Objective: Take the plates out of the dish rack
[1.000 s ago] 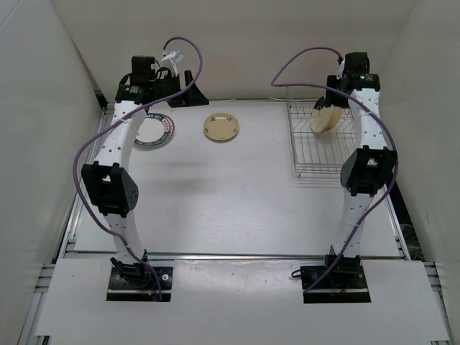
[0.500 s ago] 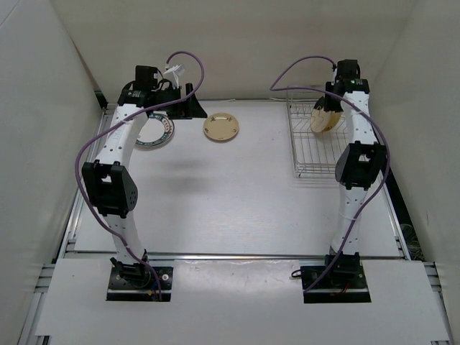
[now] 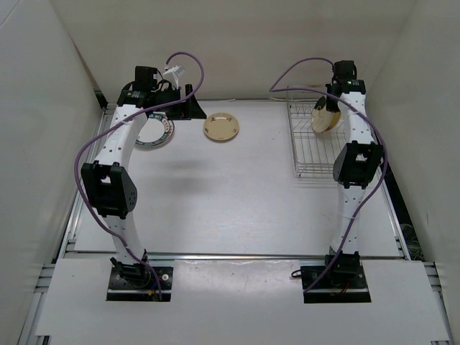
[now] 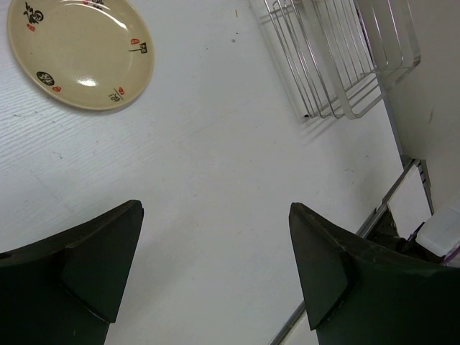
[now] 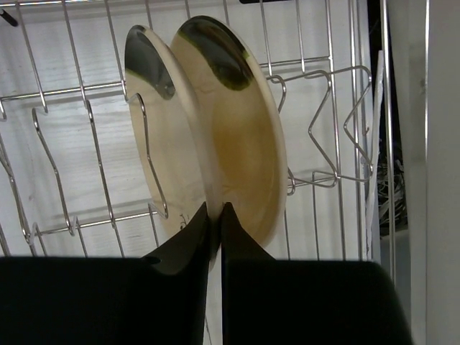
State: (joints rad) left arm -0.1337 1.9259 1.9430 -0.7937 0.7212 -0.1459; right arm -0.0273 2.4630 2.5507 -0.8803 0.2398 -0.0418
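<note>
Two cream plates with dark patches stand on edge in the dish rack [image 5: 316, 129], a left one [image 5: 154, 144] and a right one [image 5: 244, 144]. My right gripper [image 5: 214, 208] is shut on the near rim of the left plate. From above, those plates [image 3: 323, 118] show at the far end of the rack [image 3: 316, 154], under the right gripper [image 3: 332, 100]. A cream plate [image 3: 221, 126] and a dark-rimmed plate [image 3: 157, 132] lie flat on the table. My left gripper [image 4: 215, 215] hangs open over bare table, near the cream plate [image 4: 79, 54].
The rack [image 4: 338, 65] sits at the table's far right, close to the right wall. The left arm partly covers the dark-rimmed plate. White walls enclose the table at the back and on both sides.
The right gripper's fingers have closed onto the rim of the left plate in the rack. The right arm edged in toward the rack. The left gripper stayed open.
</note>
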